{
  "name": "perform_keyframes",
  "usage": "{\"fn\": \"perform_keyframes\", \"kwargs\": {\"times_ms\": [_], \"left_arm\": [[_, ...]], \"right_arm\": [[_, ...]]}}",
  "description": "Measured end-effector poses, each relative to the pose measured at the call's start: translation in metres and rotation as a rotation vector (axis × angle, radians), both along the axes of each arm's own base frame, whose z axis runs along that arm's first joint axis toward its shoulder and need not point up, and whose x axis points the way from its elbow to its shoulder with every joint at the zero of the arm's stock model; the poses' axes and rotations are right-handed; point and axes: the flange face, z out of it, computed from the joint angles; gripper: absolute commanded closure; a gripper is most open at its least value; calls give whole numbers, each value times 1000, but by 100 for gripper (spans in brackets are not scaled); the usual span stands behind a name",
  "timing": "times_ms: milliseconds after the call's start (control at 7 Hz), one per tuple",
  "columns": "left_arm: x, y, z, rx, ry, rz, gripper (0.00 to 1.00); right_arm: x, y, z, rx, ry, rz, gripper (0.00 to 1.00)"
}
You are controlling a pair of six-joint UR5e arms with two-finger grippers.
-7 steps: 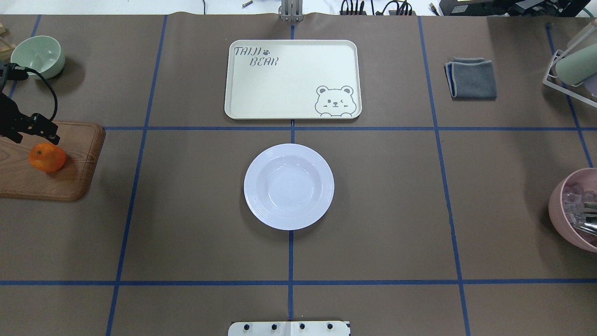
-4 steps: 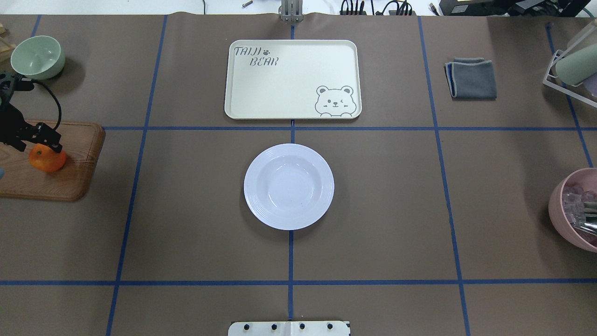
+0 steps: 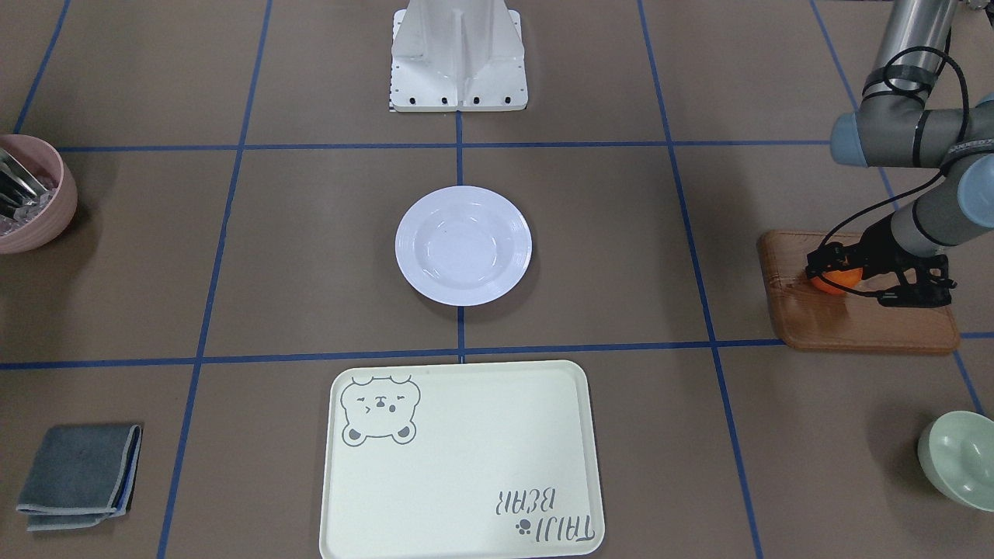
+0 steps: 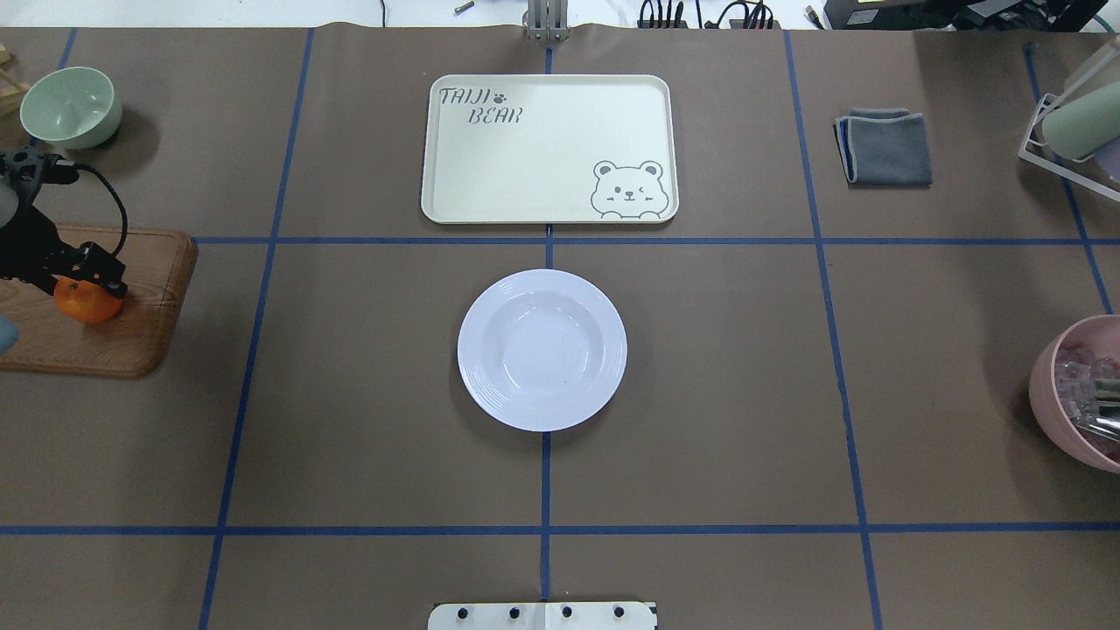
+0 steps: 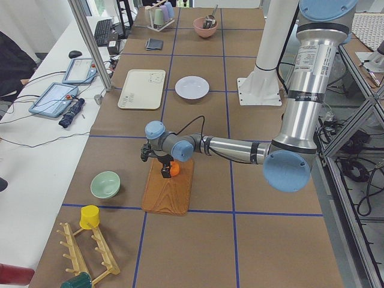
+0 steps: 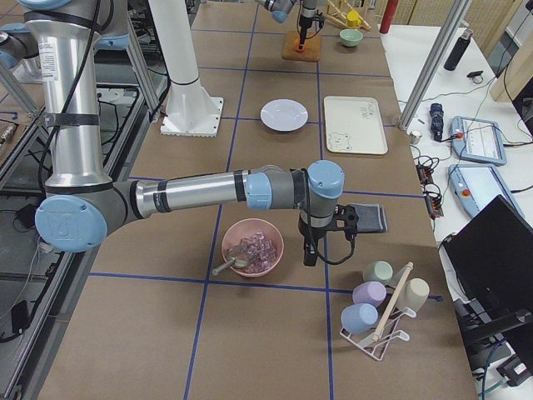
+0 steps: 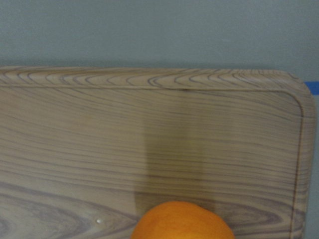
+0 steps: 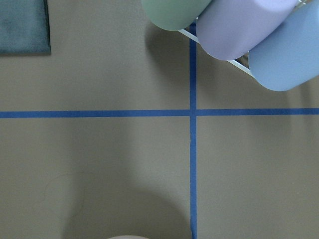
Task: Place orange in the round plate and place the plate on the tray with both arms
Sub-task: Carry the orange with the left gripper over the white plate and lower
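Observation:
The orange (image 4: 86, 304) lies on a brown wooden board (image 4: 131, 341) at the table's left edge. My left gripper (image 4: 80, 278) is low over it, open, with its fingers down on either side of the fruit (image 3: 837, 283). In the left wrist view only the orange's top (image 7: 182, 221) shows, and no fingers. The round plate (image 4: 542, 350) stands empty at the table's middle. Beyond it lies the empty tray (image 4: 549, 149). My right gripper (image 6: 310, 254) shows only in the exterior right view, hanging by the pink bowl (image 6: 252, 247); it is open.
A pale-green bowl (image 4: 70, 105) stands behind the wooden board. At the far right lies a folded grey cloth (image 4: 885, 147). A rack of cups (image 4: 1076, 122) and the pink bowl (image 4: 1081, 394) sit at the right edge. The robot's base (image 3: 458, 70) is in front of the plate.
My left gripper has come down and slightly to the right, from beside the orange to over it. Orange, plate and tray have not moved.

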Motion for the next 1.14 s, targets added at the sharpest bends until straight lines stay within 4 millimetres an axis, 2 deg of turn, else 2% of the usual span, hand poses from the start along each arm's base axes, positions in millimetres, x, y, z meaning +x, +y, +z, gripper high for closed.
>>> {"fn": "perform_keyframes", "kwargs": {"times_ms": [143, 286, 429, 571, 714, 857, 1000, 1143], "left_arm": [[2, 4, 2, -4, 0, 8, 99], [2, 9, 1, -13, 9, 15, 100], [0, 12, -12, -24, 31, 21, 100], [-1, 15, -44, -52, 40, 25, 100], [2, 12, -98, -87, 30, 25, 100], [11, 3, -162, -110, 28, 6, 100], [34, -4, -225, -144, 39, -37, 100], [75, 0, -283, -190, 51, -74, 100]], "right_arm": [[0, 0, 0, -1, 0, 0, 0], [0, 0, 1, -1, 0, 0, 0], [0, 0, 1, -1, -1, 0, 0], [0, 0, 0, 0, -1, 0, 0], [0, 1, 0, 1, 1, 1, 0], [0, 3, 1, -2, -1, 1, 0], [-1, 5, 2, -7, -13, 0, 0], [-2, 6, 2, -12, -29, 1, 0]]}}
